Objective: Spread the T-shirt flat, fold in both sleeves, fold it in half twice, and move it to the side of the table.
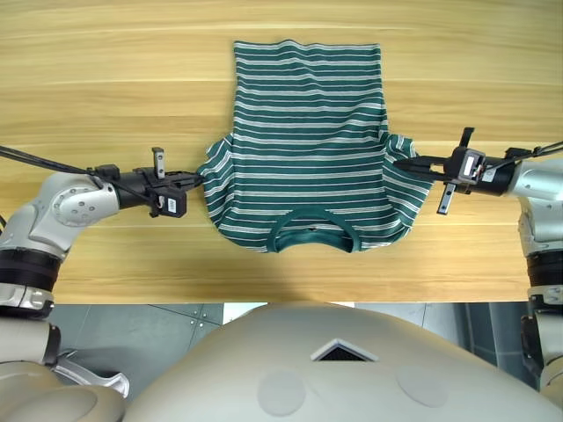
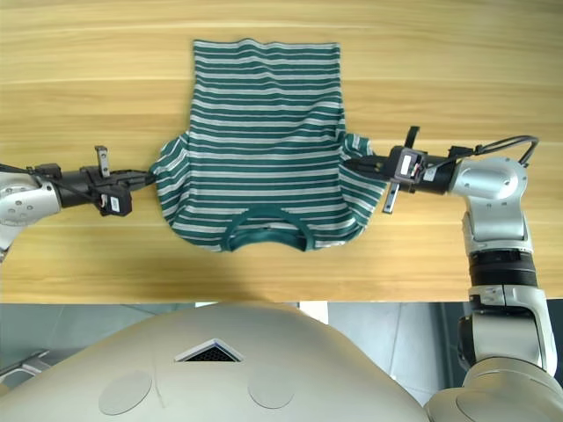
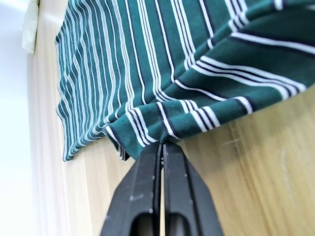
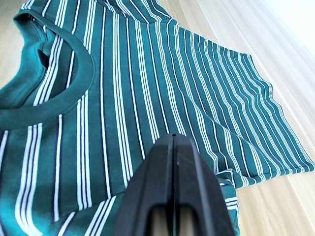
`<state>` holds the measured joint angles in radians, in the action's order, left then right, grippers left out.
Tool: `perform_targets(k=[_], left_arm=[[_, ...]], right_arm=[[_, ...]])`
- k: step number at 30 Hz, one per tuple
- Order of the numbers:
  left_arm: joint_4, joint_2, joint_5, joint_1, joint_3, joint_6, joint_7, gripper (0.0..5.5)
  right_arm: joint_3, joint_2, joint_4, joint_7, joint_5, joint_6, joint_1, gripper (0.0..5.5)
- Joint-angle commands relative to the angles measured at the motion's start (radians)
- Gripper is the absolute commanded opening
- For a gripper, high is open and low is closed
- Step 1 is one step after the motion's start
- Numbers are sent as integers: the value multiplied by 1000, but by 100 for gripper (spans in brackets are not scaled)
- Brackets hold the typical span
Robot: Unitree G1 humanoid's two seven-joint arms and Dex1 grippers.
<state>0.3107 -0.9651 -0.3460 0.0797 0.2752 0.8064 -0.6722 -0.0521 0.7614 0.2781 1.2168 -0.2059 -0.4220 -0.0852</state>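
Note:
A green T-shirt with white stripes lies on the wooden table, collar toward me and hem at the far side. My left gripper is low at the shirt's left side, shut on the hem of the left sleeve, which stands out sideways. My right gripper is shut over the right sleeve, its tips a little inside the shirt's outline. That sleeve is bunched under its fingers, which hover above it, pinching nothing.
Bare wood lies to both sides of the shirt and beyond its hem. The table's front edge runs close below the collar, with grey floor beneath it. Cables trail from both wrists.

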Motion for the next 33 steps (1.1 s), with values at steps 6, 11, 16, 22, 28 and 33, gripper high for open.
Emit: perform_targets(k=[6, 11, 16, 22, 28, 33], left_arm=[[6, 74, -45, 71, 21, -27, 10, 4], [27, 114, -55, 100, 38, -30, 15, 4], [19, 141, -46, 111, 53, -15, 4, 4], [-37, 169, 2, 119, 70, -7, -20, 4], [-106, 208, 63, 142, 78, -21, -41, 4], [-50, 243, 2, 182, 92, -41, -28, 4]], right_arm=[[-20, -19, -26, -7, 2, -11, 0, 0], [-27, -24, -30, -13, 7, -22, 11, 0], [-33, -29, -27, -15, 5, -29, 10, 0], [-41, -37, -4, -14, 7, -36, -1, 0], [-47, -46, 13, -11, 6, -44, -10, 0], [-52, -45, -1, -20, 15, -52, -2, 0]])
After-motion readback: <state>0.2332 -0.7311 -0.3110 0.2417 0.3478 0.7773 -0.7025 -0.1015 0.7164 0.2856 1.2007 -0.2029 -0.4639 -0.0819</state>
